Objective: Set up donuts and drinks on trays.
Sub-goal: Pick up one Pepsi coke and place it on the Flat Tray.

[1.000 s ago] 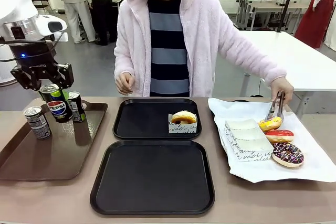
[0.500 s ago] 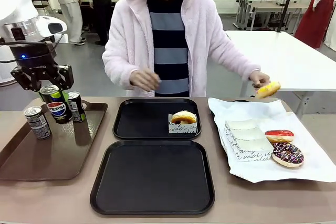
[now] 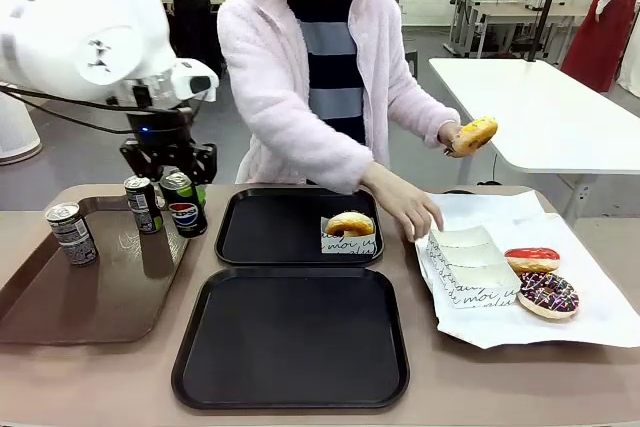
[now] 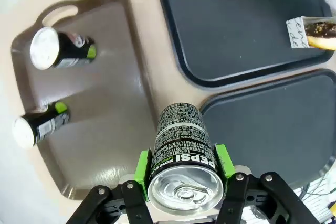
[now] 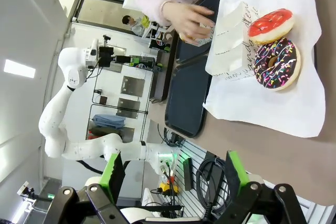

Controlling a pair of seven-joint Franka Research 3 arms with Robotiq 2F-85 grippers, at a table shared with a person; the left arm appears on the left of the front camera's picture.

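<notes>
Front view: fixed on the robot's side of the desk [image 3: 450, 377], slightly above it, facing across to the person [image 3: 300, 87] at the far edge.
Left wrist view: just above the left hand [image 4: 182, 166], looking steeply down, close on the Pepsi can [image 4: 181, 140], the desk well below.
Right wrist view: behind the right hand [image 5: 174, 174], rolled sideways, well back, facing over the white paper [image 5: 273, 103].
Shared, front and left wrist: brown tray [image 3: 90, 297], far black tray [image 3: 270, 232].
Shared, front and right wrist: red-iced donut [image 3: 532, 257], sprinkled donut [image 3: 547, 294].
</notes>
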